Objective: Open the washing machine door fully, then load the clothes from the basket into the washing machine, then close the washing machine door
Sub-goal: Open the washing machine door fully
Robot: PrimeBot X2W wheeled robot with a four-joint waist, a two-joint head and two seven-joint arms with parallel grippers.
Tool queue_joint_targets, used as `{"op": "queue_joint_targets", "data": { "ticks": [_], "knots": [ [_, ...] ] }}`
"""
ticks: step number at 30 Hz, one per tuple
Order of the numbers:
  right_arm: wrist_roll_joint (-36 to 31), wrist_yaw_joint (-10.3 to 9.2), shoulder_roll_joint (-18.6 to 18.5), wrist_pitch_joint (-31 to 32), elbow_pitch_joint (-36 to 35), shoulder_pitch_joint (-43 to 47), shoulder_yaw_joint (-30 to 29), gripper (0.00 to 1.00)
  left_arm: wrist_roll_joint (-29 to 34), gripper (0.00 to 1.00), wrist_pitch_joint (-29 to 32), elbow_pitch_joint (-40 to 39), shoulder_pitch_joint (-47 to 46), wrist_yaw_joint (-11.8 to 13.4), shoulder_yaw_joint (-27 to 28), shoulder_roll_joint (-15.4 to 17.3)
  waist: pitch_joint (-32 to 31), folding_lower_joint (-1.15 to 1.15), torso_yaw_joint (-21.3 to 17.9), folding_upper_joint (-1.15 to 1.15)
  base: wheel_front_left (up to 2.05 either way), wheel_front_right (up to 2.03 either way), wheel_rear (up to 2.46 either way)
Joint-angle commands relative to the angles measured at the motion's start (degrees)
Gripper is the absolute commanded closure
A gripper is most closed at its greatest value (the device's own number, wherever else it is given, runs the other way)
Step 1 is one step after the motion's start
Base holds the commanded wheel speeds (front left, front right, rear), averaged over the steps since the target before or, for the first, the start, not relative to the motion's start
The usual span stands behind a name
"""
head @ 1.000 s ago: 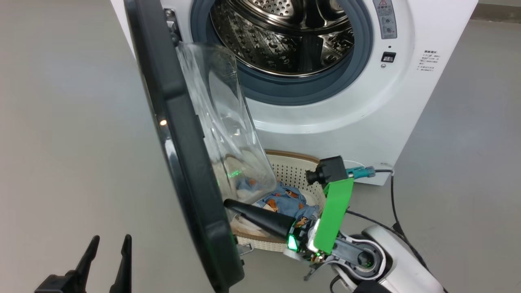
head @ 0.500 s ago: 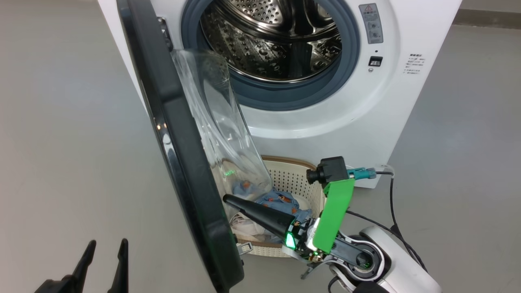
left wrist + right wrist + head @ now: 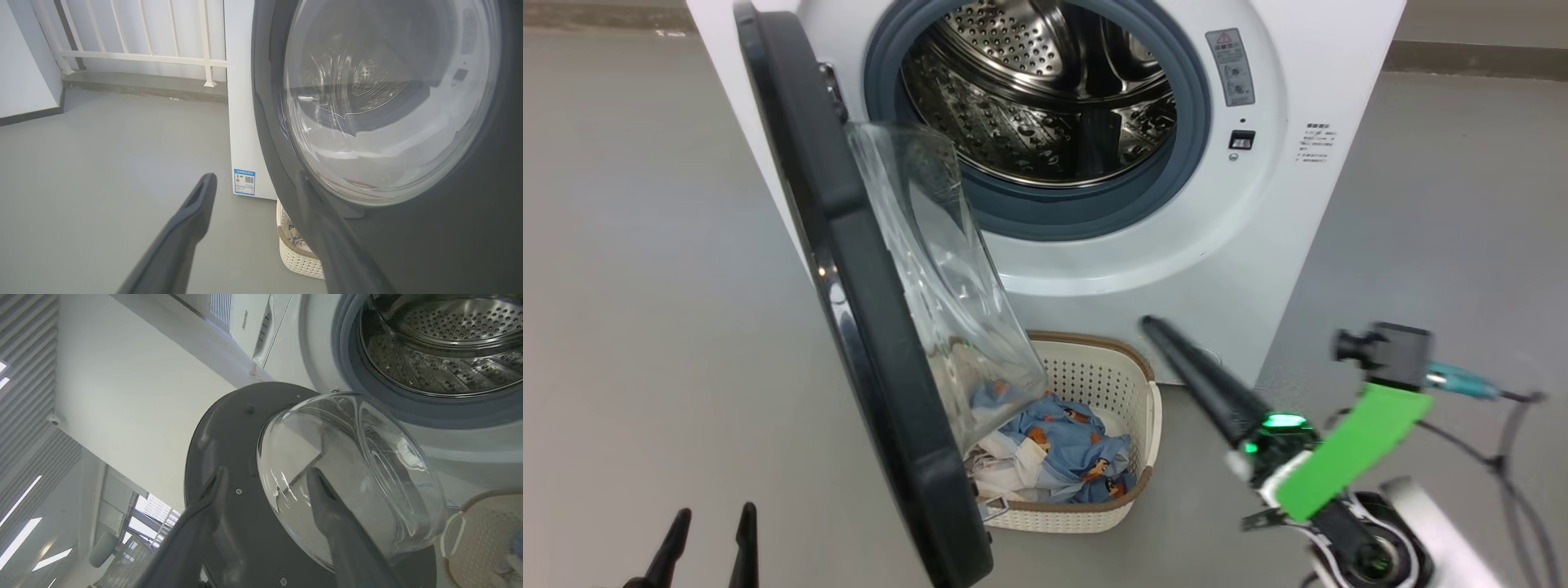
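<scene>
Head view first: the big white front-loading washing machine (image 3: 1143, 278) stands in front of me with its perforated steel drum (image 3: 1045, 106) and blue-grey rubber seal (image 3: 1086, 216) in plain sight. The large round black door (image 3: 849, 286) is swung out toward me, nearly edge-on, and its clear bulging glass bowl window (image 3: 931, 269) sticks out on the side facing the drum.

Down on the grey floor (image 3: 645, 286), just in front of the washer and under the opening, sits the small cream-white perforated plastic basket with the brown rim (image 3: 1152, 408). The door's lower edge overlaps its left end in my view. The clothes are in it: light blue fabric with little orange-brown figures (image 3: 1062, 445), with a white-grey cloth piece (image 3: 1001, 461) just beside it on the left.

My right gripper (image 3: 267, 470) is off to the right of the basket and apart from it. Its wrist view shows the two dark fingers spread with nothing between them, aimed at the door's dark grey inner face and the glass bowl. The green bracket (image 3: 1347, 449) on that wrist is blurred.

My left gripper (image 3: 715, 510) sits low at the lower left, left of the door, jaws spread and holding nothing. Its wrist view looks at the door's outer face and a small blue label sticker (image 3: 244, 182) on the washer's side.
</scene>
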Motion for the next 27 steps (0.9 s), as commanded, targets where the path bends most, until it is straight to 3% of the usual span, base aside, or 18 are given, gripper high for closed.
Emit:
{"op": "queue_joint_targets", "data": {
  "ticks": [1,8,12,15,20,27],
  "knots": [
    [-3.5,0.11,-1.9,-4.2,-2.2,0.8,-0.3,0.0,0.0,0.0,-0.4,-1.8,-0.8,0.0,2.4,0.9,-0.2,0.0,-0.4,0.0,0.0,0.0,0.0],
    [-10.8,0.11,-9.5,-21.3,-2.0,5.5,-1.5,0.0,0.2,0.0,-0.4,-2.3,0.4,-0.1,3.6,0.9,-0.9,0.0,-1.6,0.0,0.0,0.0,0.0],
    [-14.9,0.11,-13.0,-25.7,-0.9,9.4,-4.0,0.0,0.0,0.0,-0.4,-2.6,1.6,0.0,4.3,0.9,-1.6,0.0,-2.3,0.0,0.0,0.0,0.0],
    [-18.1,0.11,-12.9,-26.4,0.5,12.9,-7.6,0.0,-0.2,0.0,-0.4,-3.0,2.7,0.3,4.8,0.9,-2.1,0.0,-3.1,0.0,0.0,0.0,0.0],
    [-26.4,0.11,-8.5,-26.4,2.1,18.1,-16.4,0.0,-0.6,0.0,-0.4,-3.4,4.3,0.5,5.3,0.9,-2.6,0.0,-4.5,0.0,0.0,0.0,0.0],
    [-48.6,0.11,-3.4,-26.5,4.8,21.1,-24.9,0.0,-0.8,0.0,-0.4,-4.0,5.3,0.8,5.6,0.9,-2.7,0.0,-6.1,0.0,0.0,0.0,0.0]
  ]
}}
